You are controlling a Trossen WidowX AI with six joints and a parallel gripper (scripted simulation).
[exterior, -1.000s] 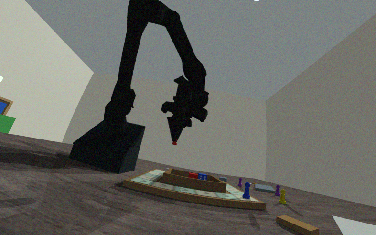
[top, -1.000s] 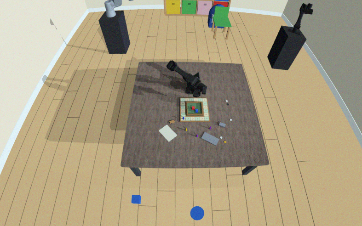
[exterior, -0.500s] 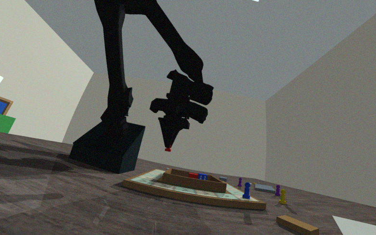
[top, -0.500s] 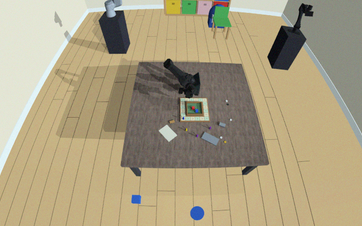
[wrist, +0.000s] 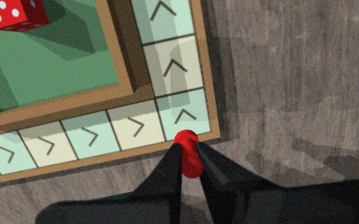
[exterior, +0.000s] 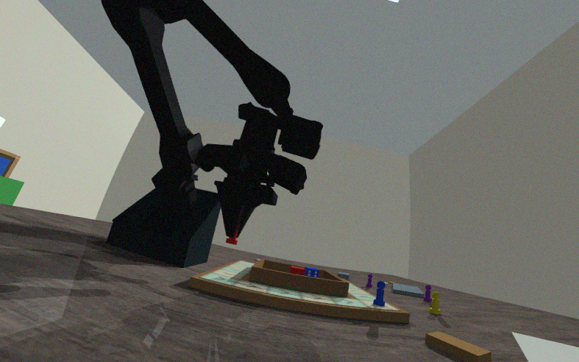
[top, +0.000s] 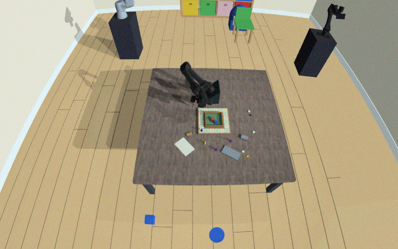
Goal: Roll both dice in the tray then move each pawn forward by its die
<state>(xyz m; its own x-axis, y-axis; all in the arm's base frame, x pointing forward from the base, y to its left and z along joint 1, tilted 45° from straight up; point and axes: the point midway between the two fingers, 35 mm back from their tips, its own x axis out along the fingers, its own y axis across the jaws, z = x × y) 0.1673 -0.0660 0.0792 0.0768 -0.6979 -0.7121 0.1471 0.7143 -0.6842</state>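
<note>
My gripper (exterior: 234,232) (wrist: 188,148) is shut on the red pawn (exterior: 232,241) (wrist: 191,166), held above the table. In the wrist view the pawn's base overlaps the outer edge of a corner cell of the board (top: 214,130) (exterior: 260,299) (wrist: 174,79). The red die (top: 212,118) (exterior: 297,270) (wrist: 19,15) and blue die (top: 216,122) (exterior: 312,271) lie in the tray (exterior: 298,282) (wrist: 113,41). The red die's top is cut off in the wrist view; the blue die is outside that view. The blue pawn (top: 201,130) (exterior: 379,294) stands upright on another corner cell.
A yellow pawn (top: 205,142) (exterior: 435,303), two purple pawns, a wooden block (top: 188,133) (exterior: 457,346), a white sheet (top: 184,146), a grey slab (top: 230,152), a smaller grey block (top: 244,137) and small discs lie around the board.
</note>
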